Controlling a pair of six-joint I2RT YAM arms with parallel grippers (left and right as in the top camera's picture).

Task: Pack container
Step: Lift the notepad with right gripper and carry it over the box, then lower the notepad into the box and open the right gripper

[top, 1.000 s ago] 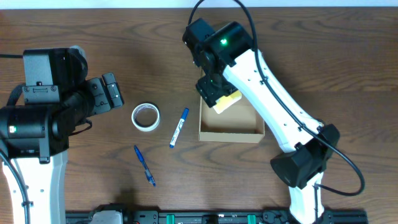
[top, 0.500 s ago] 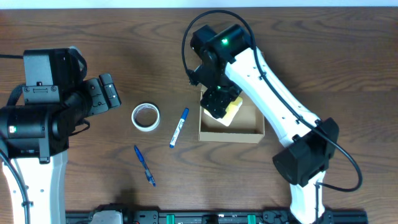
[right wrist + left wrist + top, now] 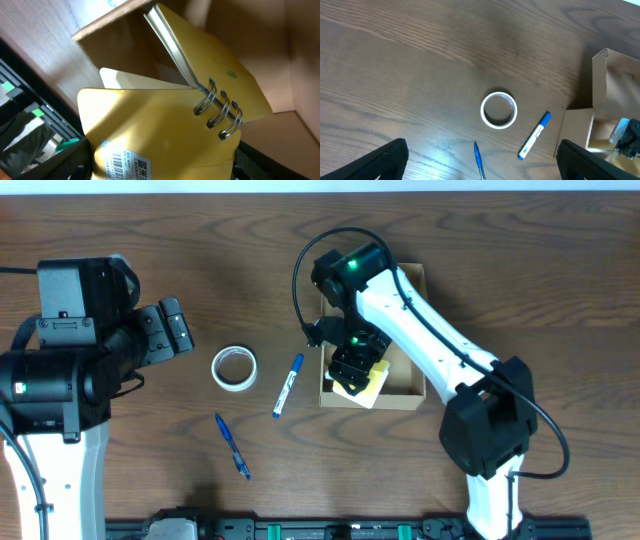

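The container (image 3: 398, 401) is a tan cardboard box, open, with its flap lid (image 3: 412, 277) folded back at the far side. It also shows in the left wrist view (image 3: 607, 75) and in the right wrist view (image 3: 260, 40). My right gripper (image 3: 355, 365) is shut on a yellow spiral-bound notepad (image 3: 371, 386) and holds it tilted inside the box, at its front left corner. In the right wrist view the notepad (image 3: 165, 130) fills the space between my fingers (image 3: 160, 172). My left gripper (image 3: 176, 330) is open and empty, above the table left of the box (image 3: 485, 160).
A white tape roll (image 3: 234, 368) lies left of the box, also in the left wrist view (image 3: 498, 110). A blue and white marker (image 3: 288, 385) lies between roll and box (image 3: 535, 135). A blue pen (image 3: 232, 446) lies nearer the front (image 3: 478, 162).
My right gripper has moved toward the table's front with the notepad, from the box's back left corner down into the box. The flap lid now shows. The left arm has barely moved.
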